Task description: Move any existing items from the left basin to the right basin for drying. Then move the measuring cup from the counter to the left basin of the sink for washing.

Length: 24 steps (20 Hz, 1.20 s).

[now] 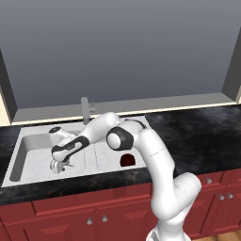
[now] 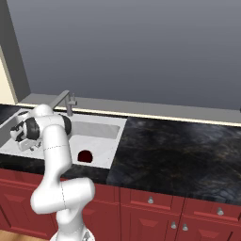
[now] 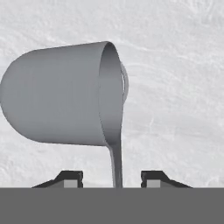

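In the left base view, your gripper (image 1: 58, 165) hangs low inside the left basin (image 1: 33, 146), and a small grey shape at its tip reads as the measuring cup (image 1: 64, 165), too small to be sure of. Off to the gripper's far side, past the divider, the dark red rounded object (image 1: 127, 160) sits in the right basin (image 1: 110, 157), so you can judge the clearing step done and the cup delivery nearly finished. In the right base view, the gripper (image 2: 22, 142) is largely masked by the arm's own links, and the left basin (image 2: 9, 143) is cut by the frame edge; the red object (image 2: 84, 156) shows plainly in the right basin (image 2: 101, 141), with the black counter (image 2: 179, 146) beyond it. In the hand view, the measuring cup (image 3: 61, 94) lies on its side just ahead of the fingertips (image 3: 70, 178), its stub handle running down between them; the jaws stand apart on either side without touching it, so the grip looks released. Whether the cup rests on the marbled basin floor (image 3: 175, 65) or hangs just above it, you cannot tell.
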Motion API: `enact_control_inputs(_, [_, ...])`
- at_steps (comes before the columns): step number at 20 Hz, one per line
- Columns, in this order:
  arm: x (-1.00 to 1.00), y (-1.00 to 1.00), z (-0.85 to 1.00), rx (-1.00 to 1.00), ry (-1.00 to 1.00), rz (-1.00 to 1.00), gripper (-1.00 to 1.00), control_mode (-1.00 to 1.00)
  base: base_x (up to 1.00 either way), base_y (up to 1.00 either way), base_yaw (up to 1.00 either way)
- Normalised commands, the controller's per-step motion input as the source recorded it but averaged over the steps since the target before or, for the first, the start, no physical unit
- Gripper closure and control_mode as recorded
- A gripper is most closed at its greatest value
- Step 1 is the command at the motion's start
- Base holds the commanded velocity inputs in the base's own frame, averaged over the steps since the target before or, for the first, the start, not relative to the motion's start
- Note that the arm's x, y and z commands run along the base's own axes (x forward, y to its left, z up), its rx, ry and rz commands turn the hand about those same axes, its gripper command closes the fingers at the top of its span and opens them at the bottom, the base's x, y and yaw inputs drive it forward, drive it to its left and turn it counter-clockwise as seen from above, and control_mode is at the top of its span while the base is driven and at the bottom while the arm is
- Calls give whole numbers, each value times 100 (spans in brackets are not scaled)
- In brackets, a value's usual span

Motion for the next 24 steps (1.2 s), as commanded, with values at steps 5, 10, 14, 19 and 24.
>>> enact_control_inputs(5, [2, 0, 1, 0, 0, 0, -100, -100, 0, 0, 0])
enact_control_inputs(10, [0, 0, 50, 1, 0, 0, -100, -100, 0, 0, 0])
enact_control_inputs(14, [-2, 0, 77, 2, 0, 0, -100, -100, 0, 0, 0])
enact_control_inputs(19, [-19, 0, 65, 3, 0, 0, -100, -100, 0, 0, 0])
enact_control_inputs(24, [-53, -1, 39, 4, 0, 0, -100, -100, 0, 0, 0])
